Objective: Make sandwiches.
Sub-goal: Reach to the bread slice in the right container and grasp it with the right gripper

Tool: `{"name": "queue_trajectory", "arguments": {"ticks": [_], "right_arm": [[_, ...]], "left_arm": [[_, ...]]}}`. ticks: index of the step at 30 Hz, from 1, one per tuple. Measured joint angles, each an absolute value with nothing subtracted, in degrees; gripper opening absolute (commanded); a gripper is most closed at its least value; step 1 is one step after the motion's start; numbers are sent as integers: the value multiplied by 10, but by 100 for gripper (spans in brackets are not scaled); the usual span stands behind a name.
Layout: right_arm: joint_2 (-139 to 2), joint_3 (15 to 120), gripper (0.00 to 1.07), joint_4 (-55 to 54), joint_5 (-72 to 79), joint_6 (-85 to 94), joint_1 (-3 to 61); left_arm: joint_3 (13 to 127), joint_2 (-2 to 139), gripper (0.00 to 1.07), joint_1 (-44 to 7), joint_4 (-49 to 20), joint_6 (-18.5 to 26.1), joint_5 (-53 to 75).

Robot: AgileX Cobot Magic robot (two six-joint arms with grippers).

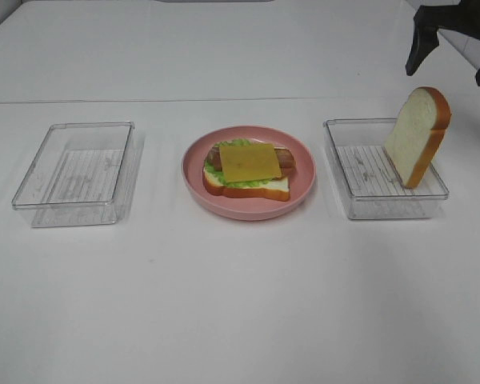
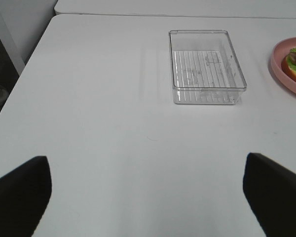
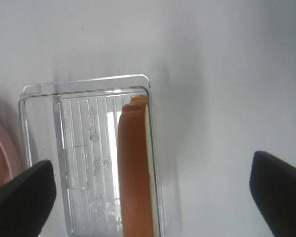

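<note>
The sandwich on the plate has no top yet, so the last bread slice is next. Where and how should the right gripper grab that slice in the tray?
Grip the bread slice near its raised top edge, pinching across its thin faces and coming from above. It stands on edge, leaning on the right tray wall, so the upper crust is free. The right gripper is open, above and behind it.

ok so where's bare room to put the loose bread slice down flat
The left tray is bare inside, and open table runs wide in front of the pink plate. The plate is taken by the open sandwich; the bread slice leans in the right tray.
</note>
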State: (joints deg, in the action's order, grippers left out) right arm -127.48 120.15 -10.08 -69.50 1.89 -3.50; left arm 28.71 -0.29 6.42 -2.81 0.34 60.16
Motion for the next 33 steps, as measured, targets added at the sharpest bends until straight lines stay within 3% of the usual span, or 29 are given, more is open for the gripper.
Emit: {"name": "queue_trajectory", "arguments": {"ticks": [11, 25, 27, 28, 29, 30, 31, 32, 33], "right_arm": [[-1295, 1138, 98, -80, -699, 9, -32], [-1326, 1137, 94, -91, -676, 8, -16], [-1326, 1137, 77, -87, -673, 8, -16], [-1326, 1137, 77, -87, -673, 8, -16], [-1326, 1137, 70, -87, -673, 7, -16], [-1326, 1137, 53, -87, -673, 0, -16], [-1326, 1137, 53, -87, -673, 0, -16], [-1326, 1137, 43, -87, -674, 0, -15], [-1326, 1137, 25, -87, -674, -10, -15]], "left_arm": [[287, -3, 100, 64, -28, 3, 602], [287, -3, 100, 64, -28, 3, 602], [287, -3, 100, 64, -28, 3, 602], [287, -3, 100, 64, -28, 3, 602], [287, -3, 100, 64, -28, 3, 602], [287, -3, 100, 64, -28, 3, 602], [287, -3, 100, 64, -28, 3, 602], [287, -3, 100, 64, -28, 3, 602], [287, -3, 100, 64, -28, 3, 602]]}}
